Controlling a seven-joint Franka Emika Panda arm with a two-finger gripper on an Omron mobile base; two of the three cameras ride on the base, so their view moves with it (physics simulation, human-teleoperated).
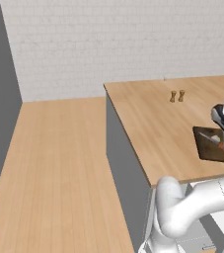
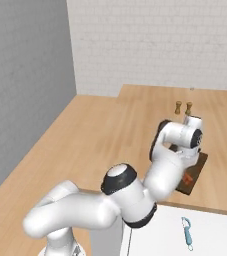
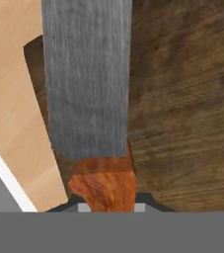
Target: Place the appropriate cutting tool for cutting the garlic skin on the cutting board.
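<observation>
The cutting tool (image 3: 89,84), a knife with a grey blade and an orange-red handle (image 3: 106,185), runs up the hand view from my gripper (image 3: 111,206). The gripper is shut on the handle, and its dark tips barely show on either side of it. Under the blade lies the dark brown cutting board (image 3: 182,99), close below; I cannot tell whether the blade touches it. In the right base view the orange handle (image 2: 187,177) shows over the cutting board (image 2: 199,170), beside my wrist. The cutting board (image 1: 209,143) sits near the counter's front edge. The garlic is out of view.
Two small wooden shakers (image 1: 177,96) (image 2: 183,107) stand farther back on the light wood countertop (image 1: 153,118). A blue-handled peeler (image 2: 186,232) lies on a white surface near the base. The counter's front edge (image 3: 5,178) runs just in front of the board.
</observation>
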